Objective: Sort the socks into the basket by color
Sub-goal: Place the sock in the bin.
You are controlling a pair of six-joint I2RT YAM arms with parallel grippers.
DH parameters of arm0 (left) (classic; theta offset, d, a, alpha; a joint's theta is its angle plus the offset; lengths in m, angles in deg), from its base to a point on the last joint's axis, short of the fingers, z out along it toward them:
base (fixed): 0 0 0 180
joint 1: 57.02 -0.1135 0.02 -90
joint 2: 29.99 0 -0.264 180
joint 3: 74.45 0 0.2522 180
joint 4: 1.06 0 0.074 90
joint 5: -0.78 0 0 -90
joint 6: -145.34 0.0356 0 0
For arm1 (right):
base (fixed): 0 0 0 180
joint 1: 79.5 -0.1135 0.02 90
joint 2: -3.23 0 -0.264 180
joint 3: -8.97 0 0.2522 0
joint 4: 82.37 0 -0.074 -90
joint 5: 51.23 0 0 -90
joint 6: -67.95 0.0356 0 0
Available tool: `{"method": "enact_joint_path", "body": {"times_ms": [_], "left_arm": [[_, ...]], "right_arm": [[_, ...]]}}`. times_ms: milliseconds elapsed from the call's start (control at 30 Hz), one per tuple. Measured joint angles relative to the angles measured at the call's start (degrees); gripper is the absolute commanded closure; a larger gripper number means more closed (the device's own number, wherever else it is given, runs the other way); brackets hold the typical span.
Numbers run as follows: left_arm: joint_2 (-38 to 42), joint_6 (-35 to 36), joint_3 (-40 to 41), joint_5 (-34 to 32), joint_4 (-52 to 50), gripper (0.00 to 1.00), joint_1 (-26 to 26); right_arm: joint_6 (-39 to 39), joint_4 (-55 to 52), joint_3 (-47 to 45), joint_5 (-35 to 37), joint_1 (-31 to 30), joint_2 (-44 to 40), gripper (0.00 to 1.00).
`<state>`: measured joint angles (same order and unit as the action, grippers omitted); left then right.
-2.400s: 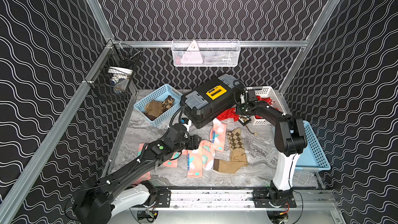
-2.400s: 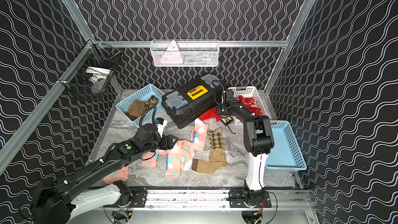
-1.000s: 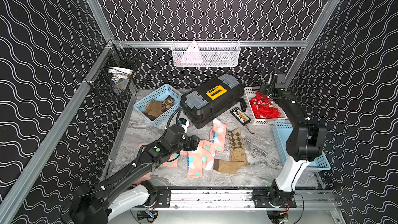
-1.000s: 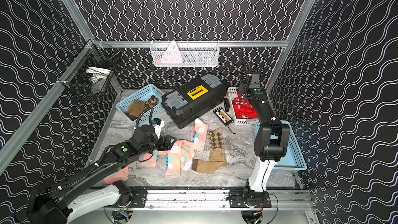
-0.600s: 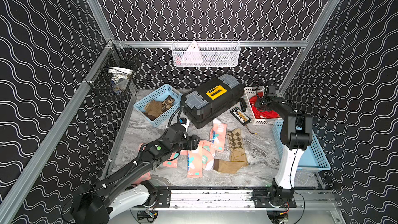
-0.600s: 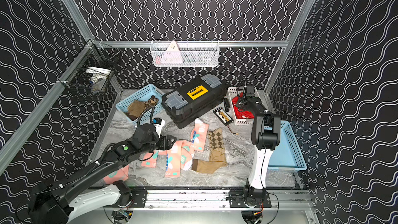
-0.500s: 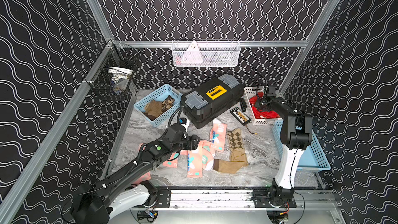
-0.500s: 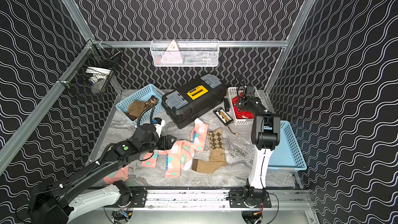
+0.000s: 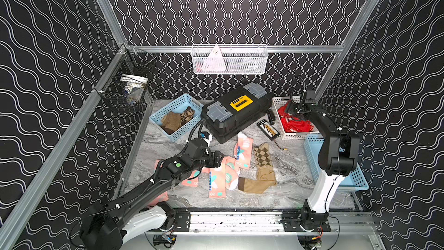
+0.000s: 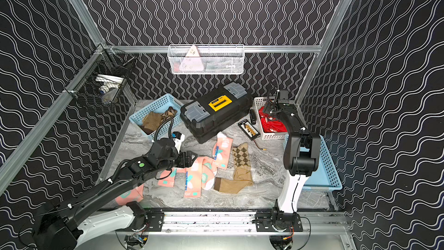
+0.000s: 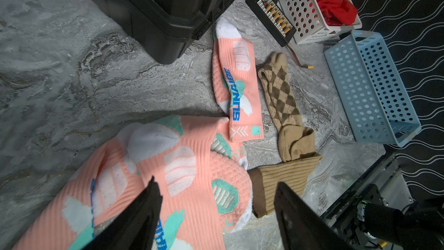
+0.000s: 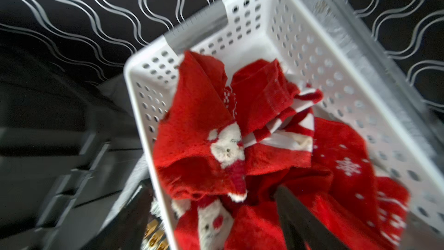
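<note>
The left end effector (image 11: pixel 215 181) hangs with its fingers wide apart just over the pink socks (image 11: pixel 182 164), which lie in a heap near 6 o'clock on the surface (image 9: pixel 165 147). It should drop straight down, pinch only the top pink sock, and miss the brown sock (image 11: pixel 281 94) beside it. The empty blue basket (image 9: pixel 311 150) at 4 o'clock looks like the right home. The right end effector (image 12: pixel 212 188) is wide too, holding nothing, over the red socks (image 12: pixel 199 121) in the white basket (image 12: pixel 134 73) at 2 o'clock.
</note>
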<state>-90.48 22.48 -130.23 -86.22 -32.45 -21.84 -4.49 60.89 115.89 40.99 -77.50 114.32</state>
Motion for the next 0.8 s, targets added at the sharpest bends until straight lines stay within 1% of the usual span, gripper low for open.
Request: {"method": "enact_joint_path", "body": {"times_ms": [167, 233, 567, 800], "left_arm": [[-1.01, 0.00, 0.00, -0.02, 0.00, 0.21, 1.29], [-1.22, 0.00, 0.00, -0.20, 0.00, 0.22, 1.84], [-1.51, 0.02, 0.04, -1.44, -0.02, 0.22, 3.43], [-1.11, 0.02, 0.83, -1.88, 0.02, 0.22, 3.72]], "right_arm": [[0.98, -0.98, -2.99, -0.15, -3.58, -5.38, 0.08], [1.20, -1.62, -4.66, -0.13, -5.35, -7.65, 0.05], [2.01, -3.67, -15.21, 0.72, -16.50, -19.63, 0.05], [2.97, -5.14, -23.17, 1.57, -24.48, -25.90, 0.06]]}}
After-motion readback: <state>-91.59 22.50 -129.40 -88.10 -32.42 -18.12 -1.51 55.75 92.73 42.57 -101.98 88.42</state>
